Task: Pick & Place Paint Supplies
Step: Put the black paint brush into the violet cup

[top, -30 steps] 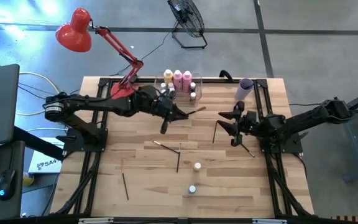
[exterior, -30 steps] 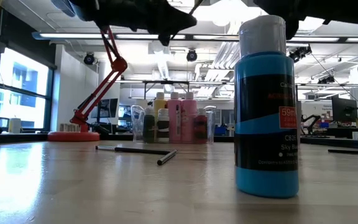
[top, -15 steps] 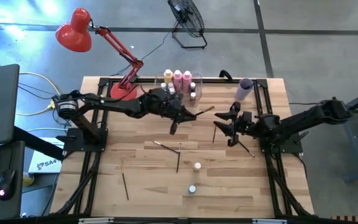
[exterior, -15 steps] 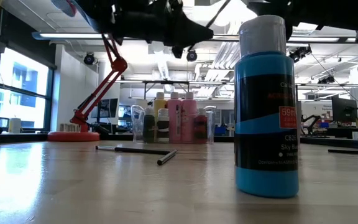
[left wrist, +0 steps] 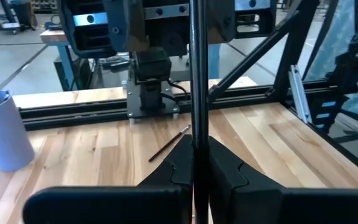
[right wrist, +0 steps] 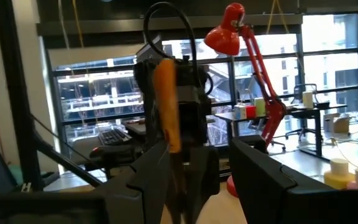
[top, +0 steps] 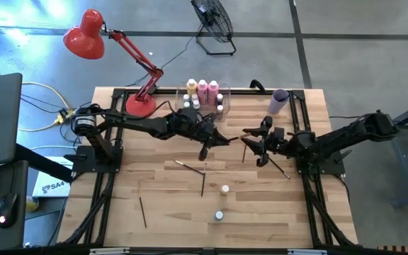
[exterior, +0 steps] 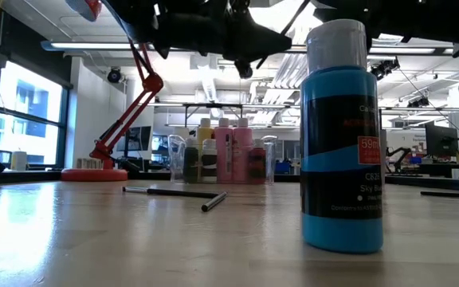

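**Two arms meet over a wooden table, one gripping a paintbrush**

While the left gripper (top: 207, 139) hovers just in front of the clear bin (top: 205, 98), its two dark fingers are pinched shut on a thin paintbrush (top: 225, 134). From the left wrist, the brush's slim, dark, round handle (left wrist: 197, 93) rises straight up between the pressed fingertips.

Right of the bin, the right gripper (top: 250, 145) faces the left one, its blocky black fingers spread wide and holding nothing. In the right wrist view, the orange-brown end of the brush (right wrist: 166, 112) shows in the gap between them; whether it touches either finger is unclear.

The table (top: 161, 205) is pale wood in long planks with a visible grain. The bin, a see-through plastic rectangle at the far edge, holds tall pink and yellow-orange bottles (top: 202, 88) with small white-capped bottles beside them. A lilac cup (top: 279, 100) with smooth, rounded walls stands right of the bin, and a glossy red desk lamp (top: 91, 35) with a domed shade stands to its left.

Well in front of the bin, several thin dark brushes (top: 190, 168) lie flat on the wood, and two tiny white-capped bottles (top: 224, 190) stand beyond them. One of these, sky blue with a dark label (exterior: 343, 143), fills the low view.
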Robot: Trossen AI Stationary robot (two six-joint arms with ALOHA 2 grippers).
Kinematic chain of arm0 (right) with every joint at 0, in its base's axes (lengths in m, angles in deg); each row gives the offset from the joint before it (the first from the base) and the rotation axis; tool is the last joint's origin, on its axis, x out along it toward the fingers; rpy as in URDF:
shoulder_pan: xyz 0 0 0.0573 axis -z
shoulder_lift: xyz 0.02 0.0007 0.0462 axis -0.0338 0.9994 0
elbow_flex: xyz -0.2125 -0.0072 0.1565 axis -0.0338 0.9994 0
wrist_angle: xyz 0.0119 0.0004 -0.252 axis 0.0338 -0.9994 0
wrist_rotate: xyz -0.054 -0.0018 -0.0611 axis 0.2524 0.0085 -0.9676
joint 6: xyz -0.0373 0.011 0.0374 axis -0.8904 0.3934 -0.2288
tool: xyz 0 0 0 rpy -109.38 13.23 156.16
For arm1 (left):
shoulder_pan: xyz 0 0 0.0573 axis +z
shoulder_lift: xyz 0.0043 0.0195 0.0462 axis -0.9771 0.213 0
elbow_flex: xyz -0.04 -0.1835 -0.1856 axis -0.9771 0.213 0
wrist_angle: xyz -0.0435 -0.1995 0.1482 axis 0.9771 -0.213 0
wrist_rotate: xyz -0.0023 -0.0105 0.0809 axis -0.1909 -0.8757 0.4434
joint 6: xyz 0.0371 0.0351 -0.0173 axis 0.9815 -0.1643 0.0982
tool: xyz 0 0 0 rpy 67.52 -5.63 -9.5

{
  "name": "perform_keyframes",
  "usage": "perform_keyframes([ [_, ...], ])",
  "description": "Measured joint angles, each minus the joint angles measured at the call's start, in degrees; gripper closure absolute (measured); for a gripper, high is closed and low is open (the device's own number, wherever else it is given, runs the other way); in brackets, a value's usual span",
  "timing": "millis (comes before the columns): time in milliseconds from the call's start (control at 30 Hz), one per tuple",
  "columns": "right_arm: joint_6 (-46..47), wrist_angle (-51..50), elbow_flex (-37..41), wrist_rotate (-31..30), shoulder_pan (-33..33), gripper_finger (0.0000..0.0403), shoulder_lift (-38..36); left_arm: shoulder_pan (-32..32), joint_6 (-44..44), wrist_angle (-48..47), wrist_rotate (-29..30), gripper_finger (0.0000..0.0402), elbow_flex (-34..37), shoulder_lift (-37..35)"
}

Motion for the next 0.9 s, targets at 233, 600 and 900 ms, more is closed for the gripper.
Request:
perform_keyframes([
  [233,0.15,-0.53,0.0,4.44,-0.03,0.0245,0.0,0.11,-0.02,0.04,1.16,0.0389,0.0,0.0],
  [600,0.59,-0.87,0.0,4.91,1.14,0.0245,-0.03,0.09,-1.92,2.82,1.56,0.0389,-0.22,2.14],
  [900,0.39,-0.86,0.0,4.96,1.11,0.0247,-0.04,0.09,-1.87,1.75,1.02,0.0389,-3.55,5.03],
])
